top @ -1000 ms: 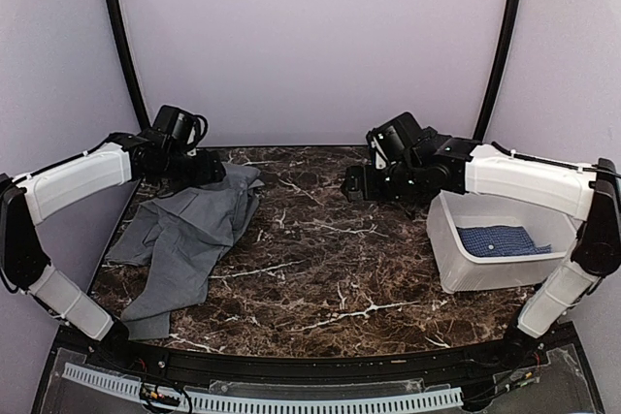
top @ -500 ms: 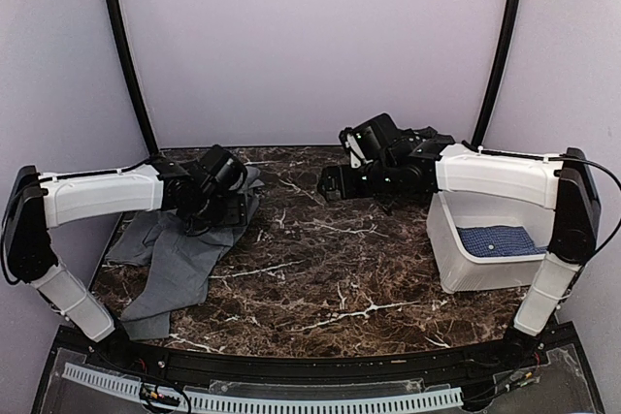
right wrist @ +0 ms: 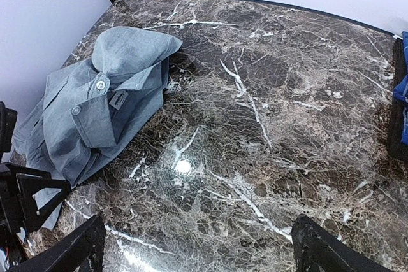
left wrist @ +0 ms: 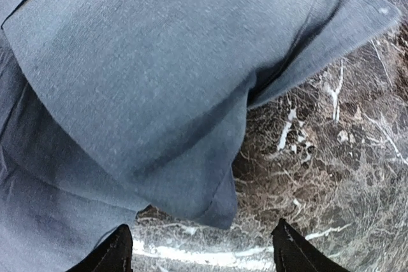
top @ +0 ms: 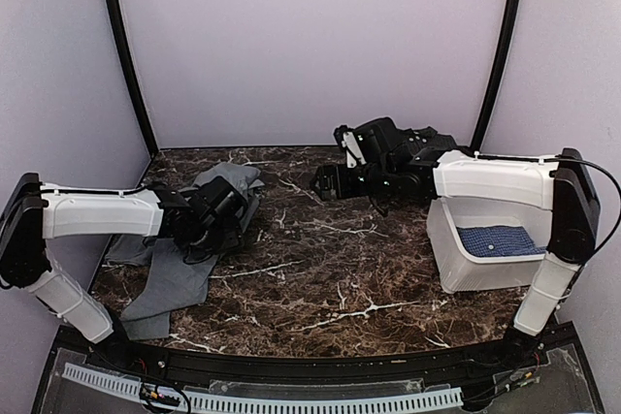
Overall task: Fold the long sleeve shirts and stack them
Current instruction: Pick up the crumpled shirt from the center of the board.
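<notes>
A crumpled mid-grey long sleeve shirt point(top: 175, 264) lies on the left of the marble table point(top: 340, 278). My left gripper point(top: 230, 223) hovers low over its right edge. In the left wrist view the grey shirt point(left wrist: 140, 81) fills the upper left, and a folded corner of it lies just ahead of my open left gripper point(left wrist: 201, 254), with nothing between the fingers. My right gripper point(top: 325, 181) hangs open over the back middle of the table. From there the grey shirt point(right wrist: 95, 113) shows its collar and white buttons. A blue dotted shirt point(top: 497, 239) lies in the tub.
A white plastic tub point(top: 456, 273) stands at the right of the table, under my right forearm. Purple walls close in the back and both sides. Bare marble point(right wrist: 255, 157) lies between the grey shirt and the tub.
My left arm swung from the back left corner forward and right, down over the grey shirt's right edge, its jaws narrowing slightly. My right gripper moved left over the back of the table.
</notes>
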`<state>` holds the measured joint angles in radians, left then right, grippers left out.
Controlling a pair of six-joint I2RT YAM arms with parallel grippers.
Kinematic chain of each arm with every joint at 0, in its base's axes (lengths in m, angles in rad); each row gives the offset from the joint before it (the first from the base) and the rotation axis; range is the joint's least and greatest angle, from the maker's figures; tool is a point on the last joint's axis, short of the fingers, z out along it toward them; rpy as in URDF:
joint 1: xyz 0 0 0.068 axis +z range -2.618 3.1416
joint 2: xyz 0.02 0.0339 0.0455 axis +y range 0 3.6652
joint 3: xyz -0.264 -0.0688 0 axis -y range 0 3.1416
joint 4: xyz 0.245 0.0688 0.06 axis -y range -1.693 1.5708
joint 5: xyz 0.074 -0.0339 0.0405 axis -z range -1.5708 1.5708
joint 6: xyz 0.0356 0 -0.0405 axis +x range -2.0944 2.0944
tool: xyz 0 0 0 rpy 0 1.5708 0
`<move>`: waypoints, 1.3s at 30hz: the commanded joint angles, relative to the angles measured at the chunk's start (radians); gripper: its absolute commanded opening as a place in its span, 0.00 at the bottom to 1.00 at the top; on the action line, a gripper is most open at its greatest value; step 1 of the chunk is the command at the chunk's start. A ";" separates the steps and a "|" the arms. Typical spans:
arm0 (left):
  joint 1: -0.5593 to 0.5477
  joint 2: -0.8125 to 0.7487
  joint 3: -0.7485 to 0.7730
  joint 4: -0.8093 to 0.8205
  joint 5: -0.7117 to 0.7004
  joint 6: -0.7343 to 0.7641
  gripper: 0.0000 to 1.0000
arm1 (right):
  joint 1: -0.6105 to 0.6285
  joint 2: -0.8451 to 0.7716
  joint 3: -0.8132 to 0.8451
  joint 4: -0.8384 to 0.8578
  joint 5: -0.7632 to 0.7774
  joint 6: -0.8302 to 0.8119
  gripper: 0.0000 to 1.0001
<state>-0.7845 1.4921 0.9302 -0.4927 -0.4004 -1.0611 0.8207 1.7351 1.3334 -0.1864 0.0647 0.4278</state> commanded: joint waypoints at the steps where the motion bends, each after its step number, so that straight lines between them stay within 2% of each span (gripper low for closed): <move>1: 0.052 0.045 0.017 0.076 -0.046 -0.059 0.72 | 0.005 -0.004 -0.024 0.067 0.009 -0.012 0.98; 4: 0.087 0.070 0.024 0.104 -0.065 -0.044 0.66 | 0.005 -0.012 -0.040 0.076 0.010 -0.009 0.99; 6: 0.111 0.092 0.041 0.096 -0.078 -0.036 0.58 | 0.005 -0.013 -0.047 0.077 0.010 -0.006 0.99; 8: 0.120 0.101 0.054 0.110 -0.096 -0.002 0.43 | 0.005 -0.013 -0.052 0.081 0.012 -0.004 0.99; 9: 0.121 0.104 0.065 0.141 -0.097 0.015 0.28 | 0.005 -0.013 -0.054 0.082 0.012 -0.004 0.99; 10: 0.122 0.118 0.073 0.154 -0.084 0.056 0.21 | 0.005 -0.012 -0.054 0.081 0.013 -0.004 0.99; 11: 0.122 0.129 0.102 0.173 -0.076 0.078 0.09 | 0.005 -0.011 -0.055 0.081 0.015 -0.004 0.99; 13: 0.111 0.168 0.159 0.186 -0.024 0.146 0.01 | 0.005 -0.010 -0.060 0.084 0.023 -0.007 0.99; 17: 0.024 0.227 0.266 0.250 0.056 0.337 0.00 | -0.005 -0.027 -0.086 0.101 0.055 -0.012 0.98; 20: -0.053 0.228 0.357 0.295 0.128 0.411 0.00 | -0.024 -0.047 -0.106 0.111 0.066 -0.004 0.98; 28: -0.193 0.122 0.617 0.296 0.220 0.580 0.00 | -0.066 -0.132 -0.158 0.135 0.114 0.009 0.97; 31: -0.195 0.044 0.672 0.292 0.231 0.606 0.00 | -0.070 -0.157 -0.170 0.141 0.126 0.010 0.97; 35: -0.191 -0.010 0.762 0.191 0.061 0.636 0.00 | -0.072 -0.180 -0.176 0.148 0.131 0.015 0.97; 37: -0.132 -0.006 0.789 0.108 -0.007 0.616 0.00 | -0.072 -0.176 -0.163 0.143 0.123 0.012 0.97; 39: -0.040 0.013 0.793 0.030 0.045 0.556 0.00 | -0.072 -0.160 -0.145 0.131 0.109 0.009 0.97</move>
<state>-0.9588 1.5150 1.6836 -0.3126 -0.2852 -0.4721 0.7555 1.5661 1.1755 -0.0383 0.1642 0.4351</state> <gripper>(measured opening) 0.014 0.972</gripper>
